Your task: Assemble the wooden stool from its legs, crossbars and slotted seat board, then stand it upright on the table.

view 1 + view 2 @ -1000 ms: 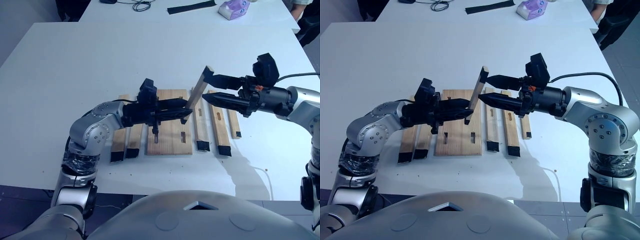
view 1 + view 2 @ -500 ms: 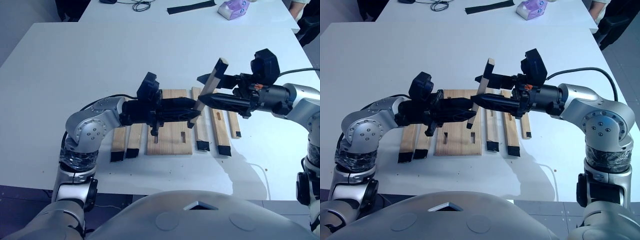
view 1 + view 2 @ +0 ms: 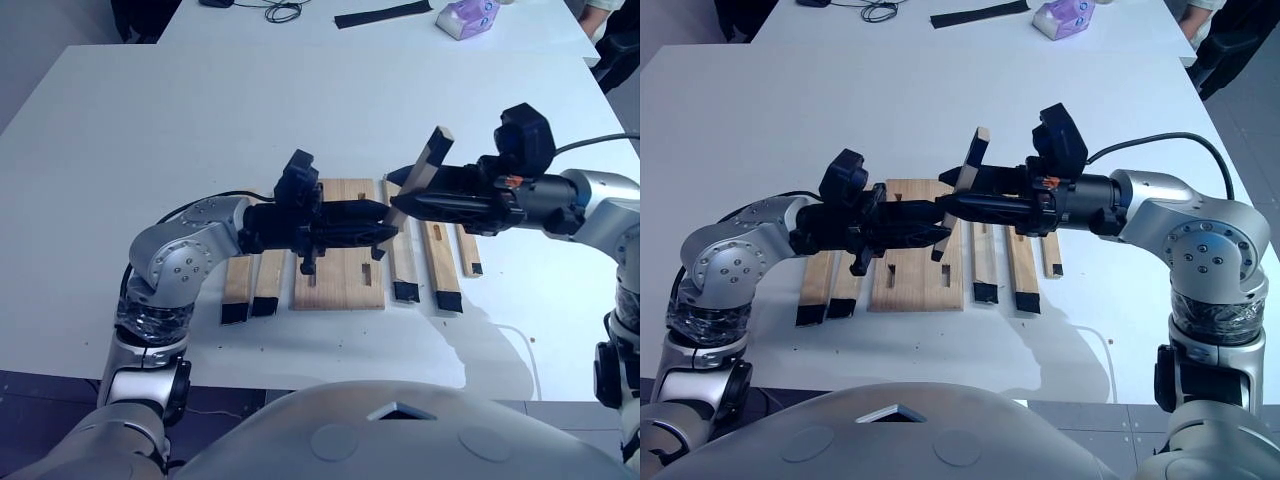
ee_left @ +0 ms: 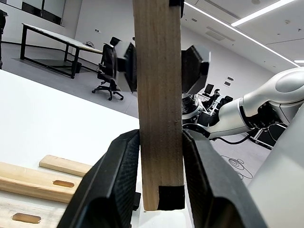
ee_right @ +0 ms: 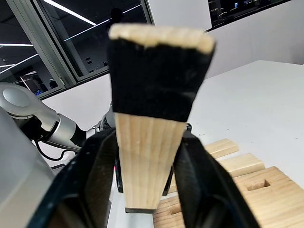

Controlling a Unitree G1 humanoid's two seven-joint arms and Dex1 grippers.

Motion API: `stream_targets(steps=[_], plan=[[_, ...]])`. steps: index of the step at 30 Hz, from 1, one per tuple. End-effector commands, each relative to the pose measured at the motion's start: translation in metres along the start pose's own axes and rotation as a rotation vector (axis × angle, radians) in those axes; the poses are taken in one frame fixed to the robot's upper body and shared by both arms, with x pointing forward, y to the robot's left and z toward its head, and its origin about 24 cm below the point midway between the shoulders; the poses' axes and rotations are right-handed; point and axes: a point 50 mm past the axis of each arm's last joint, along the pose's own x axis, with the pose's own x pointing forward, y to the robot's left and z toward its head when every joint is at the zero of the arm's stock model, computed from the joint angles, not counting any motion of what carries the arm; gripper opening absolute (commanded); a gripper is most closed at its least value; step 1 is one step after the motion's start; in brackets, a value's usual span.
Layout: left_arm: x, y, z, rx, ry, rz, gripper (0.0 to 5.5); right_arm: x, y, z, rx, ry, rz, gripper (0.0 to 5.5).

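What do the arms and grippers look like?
Left arm and right arm are silver-grey with rounded joint housings. The left gripper and right gripper are black, with long tapered fingers. A black cable arcs from the right wrist, which bears orange marks.

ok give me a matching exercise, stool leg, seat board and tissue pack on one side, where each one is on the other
Things:
1. stool leg
2. slotted seat board
3. purple tissue pack

Places:
A. lying flat on the near table
B. on the far table
C. tilted, off the table, clamped by the left claw and the right claw

Pairs: 1-A, 2-A, 3-B
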Motion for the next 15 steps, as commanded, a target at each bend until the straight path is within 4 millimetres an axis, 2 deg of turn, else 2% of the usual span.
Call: stream_targets(steps=[1,15], plan=[[0.003,-0.002,0.003,0.023,0.031,-0.033,1.31,0.004,0.001,0.003,-0.027,0.008,0.007,1.34],[-0.004,0.012,0.006,0.039,0.037,0.054,1.31,-0.006,-0.001,-0.003,-0.051,0.084,-0.059,1.32]])
